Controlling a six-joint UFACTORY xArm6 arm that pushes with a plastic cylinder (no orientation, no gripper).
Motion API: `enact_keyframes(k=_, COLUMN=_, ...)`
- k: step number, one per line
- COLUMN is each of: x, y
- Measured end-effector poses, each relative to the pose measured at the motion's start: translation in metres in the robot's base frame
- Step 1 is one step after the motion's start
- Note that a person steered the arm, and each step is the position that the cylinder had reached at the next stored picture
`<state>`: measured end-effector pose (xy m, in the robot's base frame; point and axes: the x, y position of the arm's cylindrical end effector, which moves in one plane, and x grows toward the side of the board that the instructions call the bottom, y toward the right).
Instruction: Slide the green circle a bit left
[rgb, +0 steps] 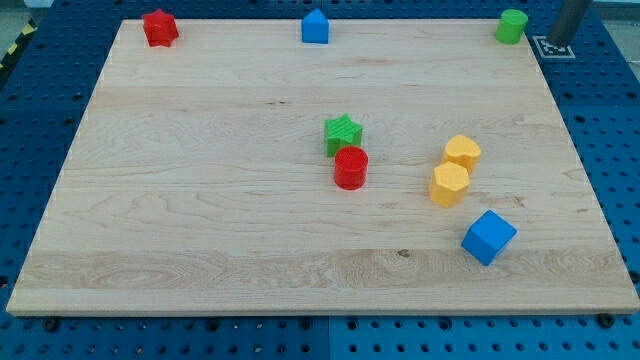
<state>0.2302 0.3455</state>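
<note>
My tip (557, 44) sits up in the view's top right corner, just off the wooden board (200, 200), the dark rod coming in from the top edge, and it touches no block, nothing pressed against it. Just to its left along the top edge stands the green circle (511, 26), close by but apart from my tip. Further left on that same edge there's the blue house-shaped block (315, 27), and way off at the far left, the red star-like block (159, 27). Down and left of my tip, mid-board, the green star (342, 133) touches the red cylinder (351, 168) just below it. Nearer, below my tip, the yellow heart (462, 152) and yellow hexagon (449, 184) sit touching, and beneath them the blue cube (488, 237).
</note>
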Motion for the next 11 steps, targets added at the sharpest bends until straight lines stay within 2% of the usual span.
enact_keyframes(k=2, x=-0.037, y=-0.016)
enact_keyframes(k=10, x=-0.033, y=-0.061)
enact_keyframes(k=11, x=-0.033, y=-0.021)
